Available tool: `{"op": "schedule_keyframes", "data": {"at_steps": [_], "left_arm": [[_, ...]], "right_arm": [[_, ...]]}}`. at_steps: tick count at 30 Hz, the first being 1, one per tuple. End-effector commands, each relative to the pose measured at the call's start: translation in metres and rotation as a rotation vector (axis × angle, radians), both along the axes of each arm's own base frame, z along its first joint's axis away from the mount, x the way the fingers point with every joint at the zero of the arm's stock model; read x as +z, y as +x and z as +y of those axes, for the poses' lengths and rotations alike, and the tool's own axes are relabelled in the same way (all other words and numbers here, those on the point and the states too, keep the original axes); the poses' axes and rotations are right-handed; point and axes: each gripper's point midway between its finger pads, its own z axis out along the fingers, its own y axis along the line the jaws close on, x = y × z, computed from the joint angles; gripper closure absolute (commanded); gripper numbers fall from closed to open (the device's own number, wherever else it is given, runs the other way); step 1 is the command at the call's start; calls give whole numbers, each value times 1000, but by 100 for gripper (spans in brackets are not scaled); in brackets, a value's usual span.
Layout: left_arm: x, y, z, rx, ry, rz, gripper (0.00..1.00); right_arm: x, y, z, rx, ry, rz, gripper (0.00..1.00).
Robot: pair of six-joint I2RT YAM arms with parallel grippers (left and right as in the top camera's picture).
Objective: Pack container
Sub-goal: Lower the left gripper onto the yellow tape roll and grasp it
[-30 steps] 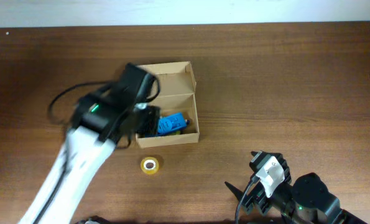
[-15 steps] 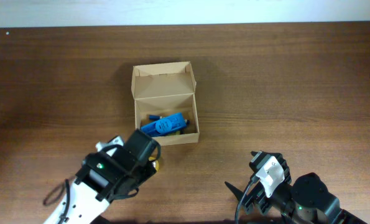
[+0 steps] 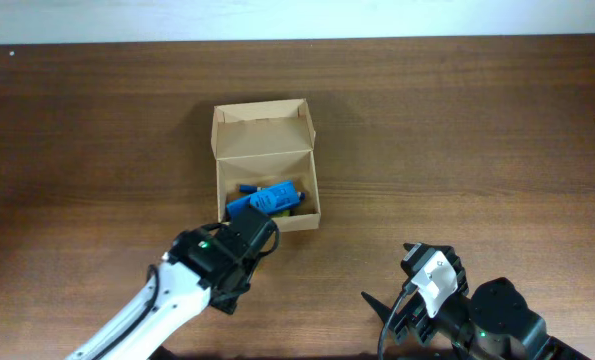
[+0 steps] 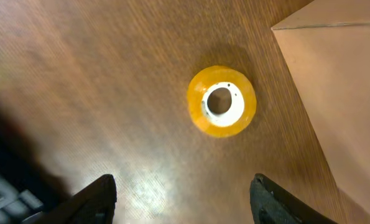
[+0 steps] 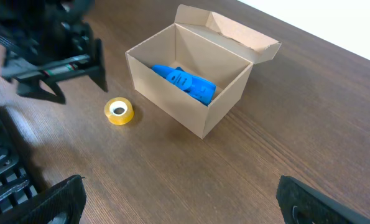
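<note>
The container (image 3: 315, 190) is a tan cardboard box left of the table's middle, with its flap lid open toward the back. A blue object (image 3: 267, 200) lies inside it, and something dark lies beside that. The box also shows in the right wrist view (image 5: 163, 93) and at the right edge of the left wrist view (image 4: 340, 93). A yellow tape roll (image 4: 222, 101) lies flat on the table just in front of the box. My left gripper (image 4: 183, 199) is open and empty, hovering above the roll. My right gripper (image 5: 181, 199) is open and empty, far from the box at the front right.
The brown wooden table (image 3: 457, 130) spreads around the box. In the overhead view my left arm (image 3: 177, 290) covers the tape roll. The roll (image 5: 119, 111) shows in the right wrist view, next to my left gripper (image 5: 79, 87).
My left arm has left the box, swung to the front left, then moved forward over the tape roll. The right arm has not moved.
</note>
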Motion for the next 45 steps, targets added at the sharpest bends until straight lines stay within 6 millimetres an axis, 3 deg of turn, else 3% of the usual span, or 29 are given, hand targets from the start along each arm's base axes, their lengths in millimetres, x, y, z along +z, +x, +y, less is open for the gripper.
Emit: {"op": "schedule_keyframes", "data": {"at_steps": [1,11,21,31,40,42,45], "left_arm": [[-16,-3,0,38,7,24,33],[-33,-7,11,114,45,77,34],[-57,6,2,114,55,90,34],[-60,8,2,114,63,88,34],[-74,-6,8,132,65,120,34],[-75,-6,9,132,67,117,35],[-75,-3,9,138,64,108,50]], "right_arm": [[2,1,-1,-12,8,-6,1],[2,1,-1,-12,8,-6,1],[2,1,-1,-12,8,-6,1],[2,1,-1,-12,8,-5,1],[2,1,-1,-12,8,-6,1],[2,1,-1,-12,8,-6,1],[2,1,-1,-12,8,-6,1]]}}
